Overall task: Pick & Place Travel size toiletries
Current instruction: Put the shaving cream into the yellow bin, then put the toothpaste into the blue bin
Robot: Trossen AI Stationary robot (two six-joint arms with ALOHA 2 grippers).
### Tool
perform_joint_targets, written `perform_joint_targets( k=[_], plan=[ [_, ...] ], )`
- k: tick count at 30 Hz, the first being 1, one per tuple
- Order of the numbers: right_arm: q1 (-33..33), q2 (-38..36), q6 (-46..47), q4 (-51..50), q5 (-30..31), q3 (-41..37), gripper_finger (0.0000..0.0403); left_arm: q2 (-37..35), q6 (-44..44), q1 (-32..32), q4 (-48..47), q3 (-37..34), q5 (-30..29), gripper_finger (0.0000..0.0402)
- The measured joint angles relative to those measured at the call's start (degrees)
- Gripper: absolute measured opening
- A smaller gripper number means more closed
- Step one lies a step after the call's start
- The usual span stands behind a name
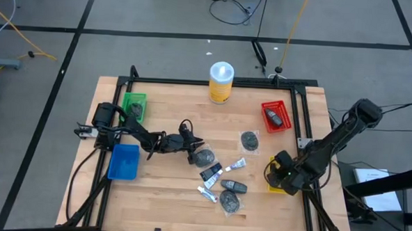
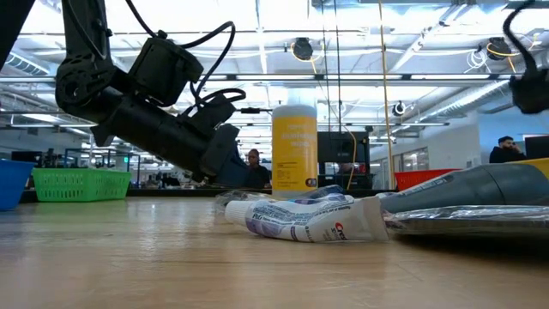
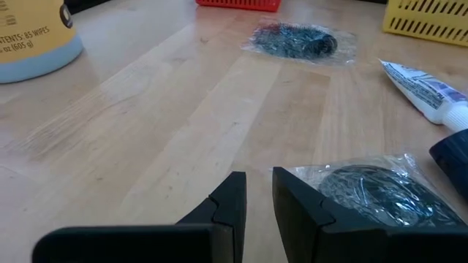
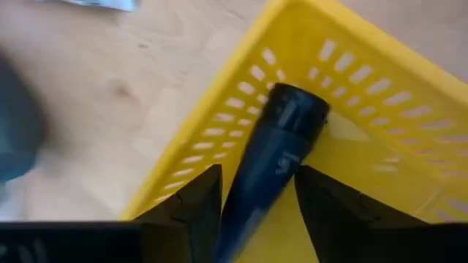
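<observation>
The toiletries lie mid-table in the high view: round dark packets (image 1: 249, 140) (image 1: 230, 202), small black bottles (image 1: 233, 186), and thin tubes (image 1: 233, 167). My left gripper (image 1: 191, 146) (image 3: 259, 193) is low over the wood, its fingers a narrow gap apart. It sits just beside a round dark packet (image 1: 204, 157) (image 3: 373, 193) in clear wrap. My right gripper (image 1: 281, 176) (image 4: 257, 175) is over the yellow bin (image 1: 276, 189) (image 4: 380, 80), letting go of a black bottle (image 4: 289, 124). My left gripper has one finger (image 3: 296, 201) right against the packet's clear wrap edge (image 3: 292, 174). I cannot tell whether they touch, and nothing lies between the fingers. My right gripper is opening, with the black bottle's body (image 4: 256, 193) between its two fingers. The round cap end (image 4: 300, 109) points away from the fingers, over the inside of the yellow bin.
A tall yellow canister (image 1: 221, 82) (image 2: 294, 146) stands at the far edge. A red bin (image 1: 276, 115) and a green bin (image 1: 134, 107) each hold a dark item, and a blue bin (image 1: 124, 161) sits at the left. A tube (image 2: 309, 221) lies close to the low camera.
</observation>
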Motion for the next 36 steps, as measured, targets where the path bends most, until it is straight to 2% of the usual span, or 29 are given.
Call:
perform_joint_targets(
  k=[5,8,11,14,18,20,24,31,36],
  plan=[
    [1.02,-3.92,-1.83,-2.76,2.42,3.93,0.0162,0.0,-0.49,0.0,0.05,0.0,0.0,0.0067],
    [1.11,-5.95,-7.39,1.69,7.75,5.01,0.0153,0.0,-0.51,-0.02,0.3,0.0,0.0,0.0067],
    [1.04,-6.38,-22.05,11.95,18.82,5.03,0.0147,0.0,-0.51,-0.26,0.33,0.06,-0.01,0.0067],
    [0.44,-4.34,-42.59,23.78,28.39,5.11,0.0147,0.0,-0.47,-0.63,0.36,0.64,0.0,0.0067],
    [-2.99,0.33,-67.29,38.92,32.29,5.11,0.0146,0.0,0.39,-1.39,0.37,1.75,0.0,0.0067],
    [-5.88,2.95,-75.19,45.34,31.01,5.08,0.0146,0.0,0.72,-1.74,0.42,2.39,0.0,0.0067],
    [-13.67,7.61,-82.83,51.71,20.87,5.11,0.0155,0.0,2.58,-2.79,0.42,3.46,0.02,0.0067],
    [-26.34,12.6,-85.07,48.14,2.14,5.07,0.0203,0.0,4.48,-3.99,0.41,4.33,0.04,0.0067],
    [-30.35,16.92,-92.24,45.54,-0.95,5.06,0.0239,0.0,4.56,-4.02,0.14,4.33,0.02,0.0067]
  ],
)
